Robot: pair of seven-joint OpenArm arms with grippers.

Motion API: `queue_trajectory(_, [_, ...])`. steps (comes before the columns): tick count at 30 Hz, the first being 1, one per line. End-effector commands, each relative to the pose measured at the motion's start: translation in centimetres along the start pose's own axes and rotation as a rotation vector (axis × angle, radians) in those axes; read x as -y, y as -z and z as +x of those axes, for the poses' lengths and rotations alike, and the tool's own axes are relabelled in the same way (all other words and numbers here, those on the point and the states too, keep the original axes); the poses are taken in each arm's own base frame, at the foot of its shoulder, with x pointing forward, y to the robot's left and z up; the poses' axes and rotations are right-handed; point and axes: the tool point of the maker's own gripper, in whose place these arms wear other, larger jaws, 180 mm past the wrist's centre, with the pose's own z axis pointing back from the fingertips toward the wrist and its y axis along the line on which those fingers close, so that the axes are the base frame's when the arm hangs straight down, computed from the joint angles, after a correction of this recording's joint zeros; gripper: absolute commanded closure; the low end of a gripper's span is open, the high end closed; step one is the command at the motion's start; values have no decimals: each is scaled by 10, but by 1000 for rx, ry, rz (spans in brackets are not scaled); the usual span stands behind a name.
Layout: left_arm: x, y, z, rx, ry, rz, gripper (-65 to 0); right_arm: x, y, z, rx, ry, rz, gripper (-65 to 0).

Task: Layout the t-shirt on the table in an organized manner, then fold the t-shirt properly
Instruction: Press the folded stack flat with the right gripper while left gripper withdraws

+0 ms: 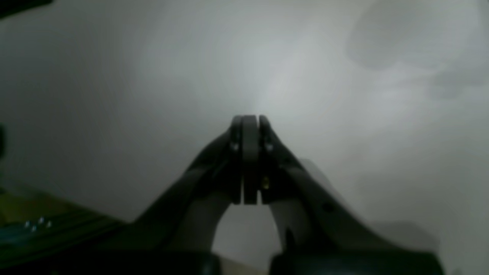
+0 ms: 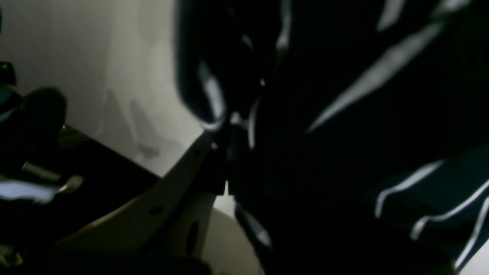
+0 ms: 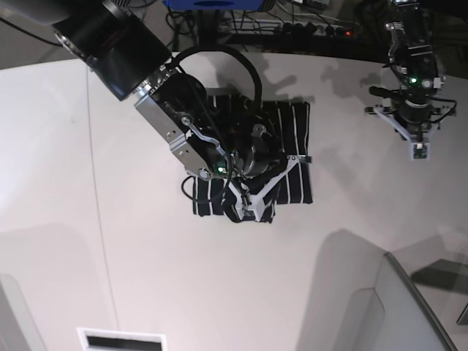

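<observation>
T-shirt (image 3: 292, 150) sits near the middle of the table (image 3: 88, 241), toward the far side, bunched into a compact dark block with its white stripes showing along the right half and the lower left corner. Right gripper (image 3: 252, 199) is down on the shirt's near edge, and the arm's bulk covers much of the cloth from above. From the right wrist view, striped fabric (image 2: 363, 126) fills most of the picture, hard up against the gripper (image 2: 225, 152); one dark finger (image 2: 164, 198) runs up to the cloth, the other is lost behind it. Those jaws are nearly together with a fold of shirt pinched between them.

Over on the other side, the left gripper (image 3: 418, 150) hangs above bare table, well apart from the shirt. The left wrist view shows it (image 1: 250, 122) plainly: both fingers (image 1: 237, 152) pressed flat against each other, nothing between them, only white tabletop (image 1: 114, 95) beyond. That view is blurred. A thin seam line (image 3: 99, 219) runs down the table's left part.
</observation>
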Motion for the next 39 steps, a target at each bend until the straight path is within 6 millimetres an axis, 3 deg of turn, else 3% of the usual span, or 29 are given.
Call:
queue_trajectory(1, [-11, -4, 8, 34, 6, 27, 0, -14, -3, 14, 36, -10, 29, -2])
queue_trajectory(6, [-12, -4, -4, 8, 11, 27, 0, -13, 3, 12, 27, -42, 9, -2])
queue_trajectory(12, [-12, -4, -2, 12, 8, 27, 0, -20, 5, 7, 33, -84, 13, -2])
queue_trajectory(17, [-11, -3, -1, 14, 9, 25, 0, -12, 12, 2, 10, -74, -13, -11])
queue_trajectory(21, [-11, -3, -1, 12, 9, 25, 0, -8, 14, 4, 6, -80, -28, -138])
queue_trajectory(25, [-12, -3, -2, 12, 8, 27, 0, -17, 10, 8, 23, -89, -4, -242])
queue_trajectory(30, [-13, -3, -2, 10, 12, 33, 0, -40, 1, 14, 50, -153, 41, -251])
queue_trajectory(36, [-14, -3, -1, 11, 12, 35, 0, -55, 0, 13, 49, -193, 63, -245])
queue_trajectory(39, [-14, 1, -10, -15, 11, 32, 0, -67, -7, 15, 63, -208, 98, -245])
